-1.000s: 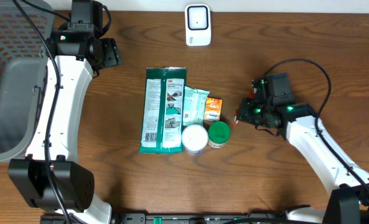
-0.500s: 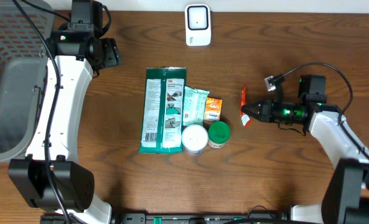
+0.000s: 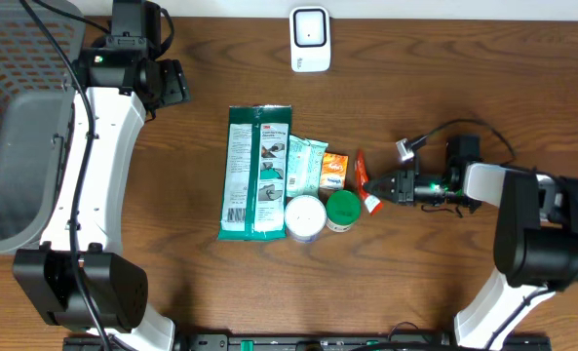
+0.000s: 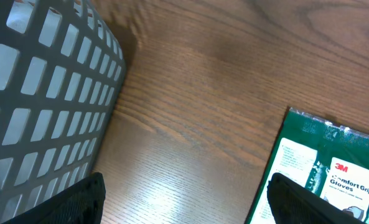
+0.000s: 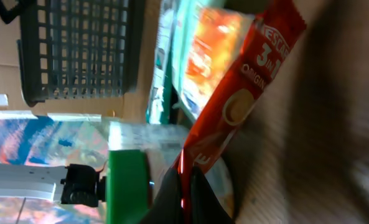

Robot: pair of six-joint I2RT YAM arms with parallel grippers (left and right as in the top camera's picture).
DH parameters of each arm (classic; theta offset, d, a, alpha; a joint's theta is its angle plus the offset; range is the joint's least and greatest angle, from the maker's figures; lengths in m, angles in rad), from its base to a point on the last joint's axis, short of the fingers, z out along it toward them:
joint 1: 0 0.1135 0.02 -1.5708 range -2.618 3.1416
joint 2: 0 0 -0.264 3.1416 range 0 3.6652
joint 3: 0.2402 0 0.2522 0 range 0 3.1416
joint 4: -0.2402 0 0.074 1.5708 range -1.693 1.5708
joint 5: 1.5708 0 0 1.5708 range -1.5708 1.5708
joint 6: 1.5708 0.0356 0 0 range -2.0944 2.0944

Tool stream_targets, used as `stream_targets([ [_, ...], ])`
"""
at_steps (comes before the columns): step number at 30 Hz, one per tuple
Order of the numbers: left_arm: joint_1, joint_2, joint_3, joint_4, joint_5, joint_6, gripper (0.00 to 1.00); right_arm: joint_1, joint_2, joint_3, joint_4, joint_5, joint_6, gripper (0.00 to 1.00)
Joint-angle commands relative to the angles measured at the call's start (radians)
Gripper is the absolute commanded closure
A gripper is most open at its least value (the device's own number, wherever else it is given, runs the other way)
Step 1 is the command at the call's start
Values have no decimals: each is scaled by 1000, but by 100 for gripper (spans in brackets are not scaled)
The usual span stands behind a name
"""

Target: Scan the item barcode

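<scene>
The flat dark-green plastic glove packet carries a "3M" logo on a pale panel, with "Comfort Grip Gloves" in dark letters just under it, seen from the left wrist. The column of small white print beside it is too fine to read. The long red foil sachet bears white brand lettering that reads "NESCAF" along its top end, then "3 in 1" and "ORIGIN", the rest lost in blur. Print on the small orange packet cannot be read from overhead.

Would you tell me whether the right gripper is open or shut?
Shut: the right gripper pinches the red sachet near its middle between its fingertips.
</scene>
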Motion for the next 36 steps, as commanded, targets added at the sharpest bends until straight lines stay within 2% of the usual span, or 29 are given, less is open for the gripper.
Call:
stream_targets([
  [1, 0, 5, 2, -3, -9, 5, 17, -38, 7, -8, -19, 2, 14, 99],
  [4, 0, 5, 2, -3, -9, 5, 17, -64, -2, -8, -55, 100, 55, 94],
  [8, -1, 5, 2, -3, -9, 5, 17, -98, -3, -8, -131, 244, 60, 77],
  [13, -1, 5, 2, -3, -9, 5, 17, -126, -5, -6, -154, 272, 60, 59],
  [17, -1, 5, 2, -3, -9, 5, 17, -145, -6, 26, -213, 401, 60, 52],
  [25, 0, 5, 2, -3, -9, 5, 17, -136, -12, 194, -431, 677, 60, 49],
  [31, 0, 5, 2, -3, -9, 5, 17, -90, -50, 319, -604, 787, 60, 48],
  [36, 0, 5, 2, -3, -9, 5, 17, -12, -127, 385, -632, 826, 59, 48],
])
